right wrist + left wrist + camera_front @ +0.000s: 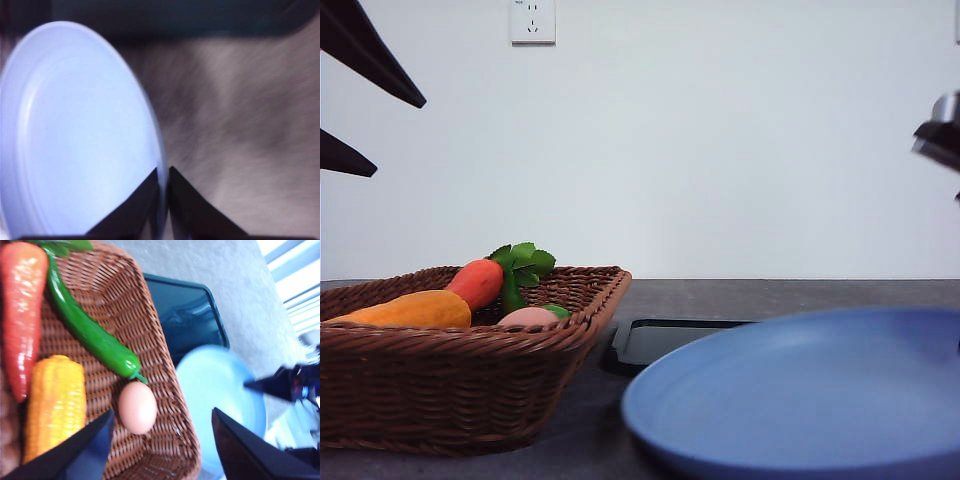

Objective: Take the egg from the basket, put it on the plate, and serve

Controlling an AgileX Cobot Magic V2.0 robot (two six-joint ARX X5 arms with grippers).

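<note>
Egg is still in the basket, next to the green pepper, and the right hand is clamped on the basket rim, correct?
Not quite. The right hand is shut on the rim of the plate, as the right wrist view shows. The rest holds: the egg lies in the basket beside the green pepper.

The right gripper is pinching the rim of the light-blue plate, one dark finger lying against each face of it. Beyond the plate, the grey table is showing blurred, and a dark band, possibly the black tray, is running along the far edge.
</note>
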